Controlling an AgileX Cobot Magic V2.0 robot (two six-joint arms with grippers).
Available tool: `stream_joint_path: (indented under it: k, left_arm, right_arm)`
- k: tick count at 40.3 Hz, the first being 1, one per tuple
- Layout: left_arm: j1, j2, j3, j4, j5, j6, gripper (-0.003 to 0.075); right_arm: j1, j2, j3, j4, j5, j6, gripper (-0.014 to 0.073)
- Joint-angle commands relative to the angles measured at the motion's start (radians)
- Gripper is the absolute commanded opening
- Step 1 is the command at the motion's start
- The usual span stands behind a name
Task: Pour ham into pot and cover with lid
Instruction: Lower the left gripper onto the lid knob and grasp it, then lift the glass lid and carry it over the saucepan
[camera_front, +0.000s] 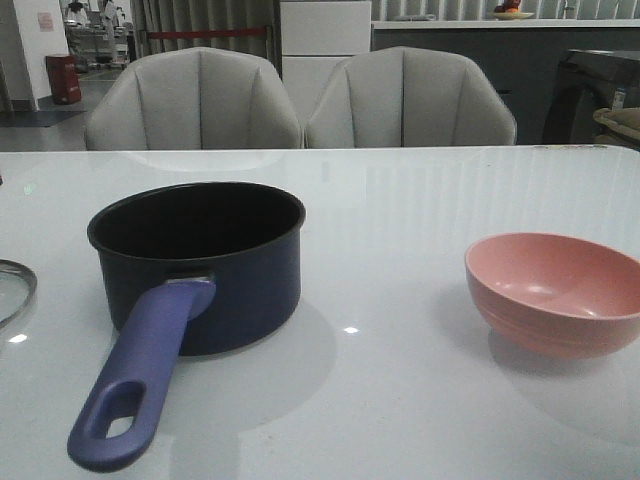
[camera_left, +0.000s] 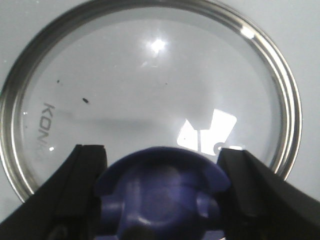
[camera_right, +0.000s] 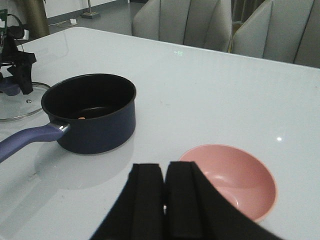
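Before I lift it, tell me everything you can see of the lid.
The lid is a round disc of clear glass with a steel rim, a small dark vent hole and grey "KON..." lettering near the edge. Its blue-purple flared knob points up. It lies flat on the white table, left of the pot and apart from it. The left gripper straddles the knob, jaws closed on it from either side. Ceiling lights reflect in the glass.

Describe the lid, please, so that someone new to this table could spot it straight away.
Start at the dark navy pot on the white table; the lid lies flat on the table beside it, at the left edge of the front view. Unlike the pot or the pink bowl, it is clear glass with a steel rim and a blue-purple knob, which the left end effector straddles.
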Motion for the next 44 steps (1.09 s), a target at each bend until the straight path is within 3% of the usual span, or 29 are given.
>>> stream_joint_path:
  k: [1, 26, 44]
  left_arm:
    - [-0.003, -0.038, -0.015, -0.016, -0.005, 0.008, 0.0115]
    - [-0.007, -0.156, -0.166, -0.019, 0.056, 0.054, 0.0115]
    - [-0.205, -0.16, -0.352, -0.024, 0.194, 0.11, 0.0115]
  right_arm:
    - [-0.001, 0.008, -0.027, 0.005, -0.07, -0.008, 0.0141]
    - [-0.001, 0.008, -0.027, 0.005, -0.07, -0.008, 0.0141]
    - [-0.001, 0.008, -0.027, 0.005, -0.07, -0.008, 0.0141]
